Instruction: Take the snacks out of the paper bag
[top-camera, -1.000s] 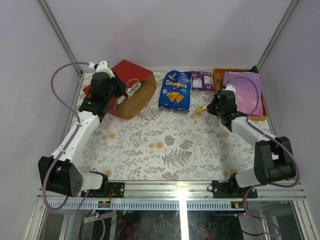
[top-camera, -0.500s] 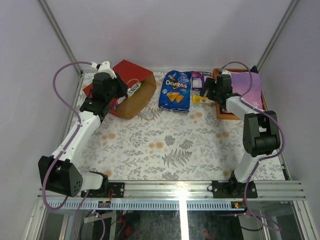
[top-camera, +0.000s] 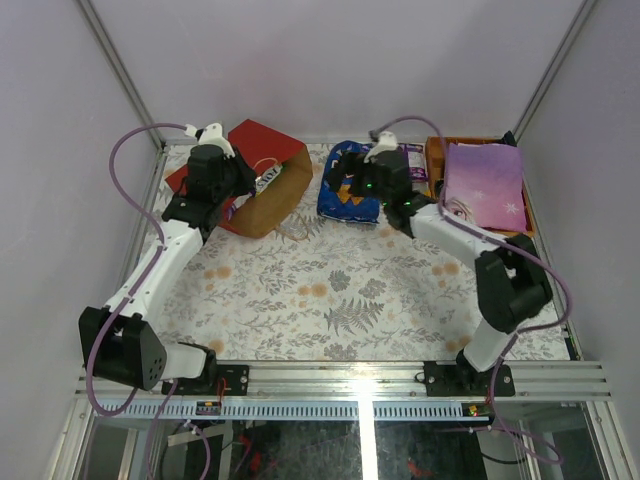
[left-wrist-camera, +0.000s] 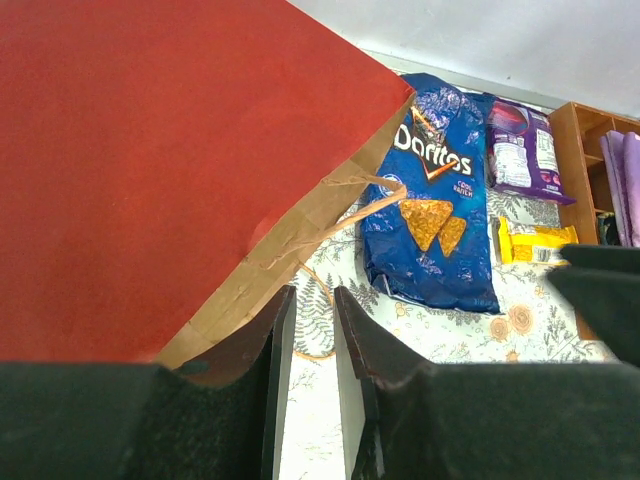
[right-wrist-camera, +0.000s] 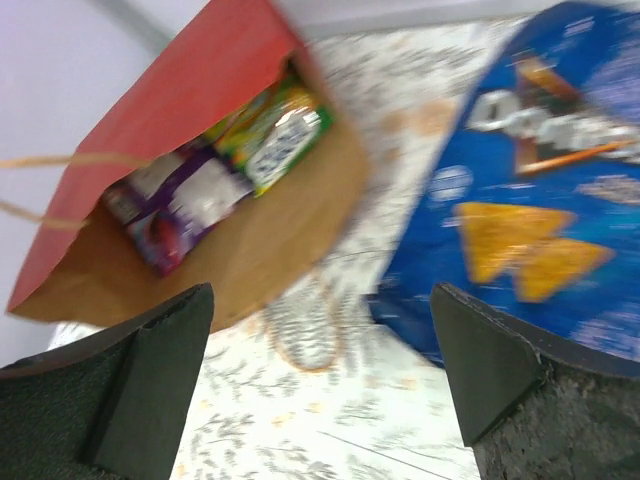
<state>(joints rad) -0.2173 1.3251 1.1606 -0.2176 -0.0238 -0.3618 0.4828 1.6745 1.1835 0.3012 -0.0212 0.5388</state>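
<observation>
Paper bag (top-camera: 262, 180) lies on its side at the table's far-left corner, mouth facing right so packets can be reached. Left gripper (left-wrist-camera: 305, 345) hovers by its mouth, slightly open and empty. Right gripper (top-camera: 352, 172), jaws spread and empty, hangs over the Doritos bag (left-wrist-camera: 432, 200). Purple pack (right-wrist-camera: 165, 215) and yellow-green pack (right-wrist-camera: 280, 130) remain inside.

Two white arms with black joints, looping lilac cables, black end effectors

orange tray (top-camera: 436, 152) holds lilac item (top-camera: 486, 185).
</observation>
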